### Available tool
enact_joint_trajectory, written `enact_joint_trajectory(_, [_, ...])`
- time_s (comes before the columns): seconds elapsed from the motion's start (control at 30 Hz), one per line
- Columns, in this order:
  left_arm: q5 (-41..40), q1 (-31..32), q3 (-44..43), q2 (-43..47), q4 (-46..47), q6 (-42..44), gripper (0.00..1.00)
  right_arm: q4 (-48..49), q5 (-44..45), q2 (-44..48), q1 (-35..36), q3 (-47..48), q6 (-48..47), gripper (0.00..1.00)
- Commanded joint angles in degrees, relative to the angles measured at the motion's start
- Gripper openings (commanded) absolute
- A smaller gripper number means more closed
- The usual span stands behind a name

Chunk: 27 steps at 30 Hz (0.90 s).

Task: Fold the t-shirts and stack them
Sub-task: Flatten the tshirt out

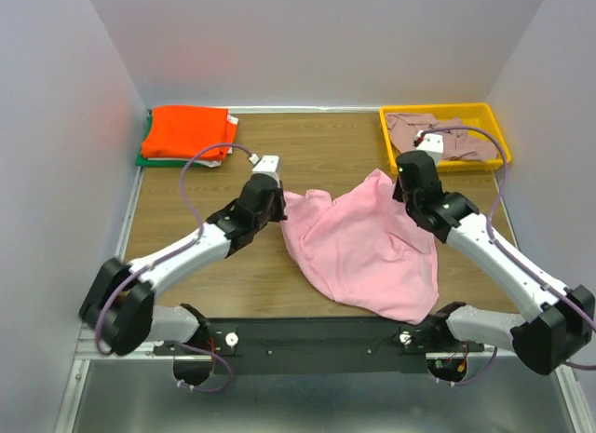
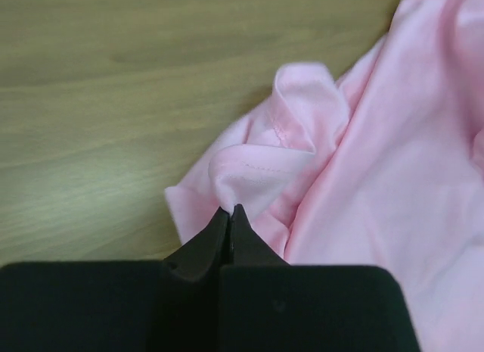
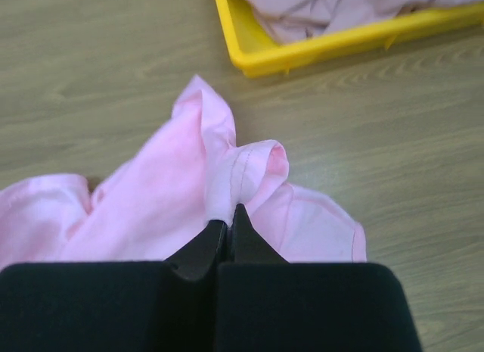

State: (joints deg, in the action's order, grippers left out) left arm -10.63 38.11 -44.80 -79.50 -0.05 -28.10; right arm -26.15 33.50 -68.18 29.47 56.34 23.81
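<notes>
A light pink t-shirt [image 1: 358,247] lies crumpled on the wooden table between my two arms. My left gripper [image 1: 277,209] is shut on a fold at the shirt's left edge; the pinched cloth [image 2: 249,170] rises from the closed fingertips in the left wrist view. My right gripper [image 1: 402,193] is shut on a hemmed fold at the shirt's upper right; that fold [image 3: 242,170] stands up from the closed fingertips in the right wrist view. A dusty mauve t-shirt [image 1: 438,135] lies bunched in the yellow tray. A folded orange t-shirt [image 1: 186,130] lies on a green one [image 1: 146,158] at the back left.
The yellow plastic tray [image 1: 494,116] stands at the back right, its near rim also in the right wrist view [image 3: 318,53]. White walls enclose the table on three sides. The arm bases sit on a black bar [image 1: 317,335] at the near edge.
</notes>
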Motion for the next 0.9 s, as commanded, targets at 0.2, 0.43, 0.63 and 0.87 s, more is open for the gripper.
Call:
enact_joint_trajectory(0.2, [-18.80, 0.04, 0.49, 37.52, -14.09, -6.26, 0.00, 0.49, 10.71, 12.45, -0.03, 15.63, -8.42, 0.00])
enact_joint_trajectory(0.43, [-22.15, -0.05, 10.68, 56.03, -13.74, -9.08, 0.00, 1.62, 15.10, 10.98, -0.12, 23.02, -13.34, 0.00])
enact_joint_trajectory(0.63, [-22.33, -0.05, 10.70, 53.68, -13.48, -9.35, 0.00, 6.02, 14.76, 2.98, -0.12, 28.11, -14.76, 0.01])
enact_joint_trajectory(0.87, [-23.73, 0.04, 3.58, 51.46, -12.96, -5.30, 0.00, 8.31, 11.95, -3.53, -0.12, 41.30, -18.53, 0.00])
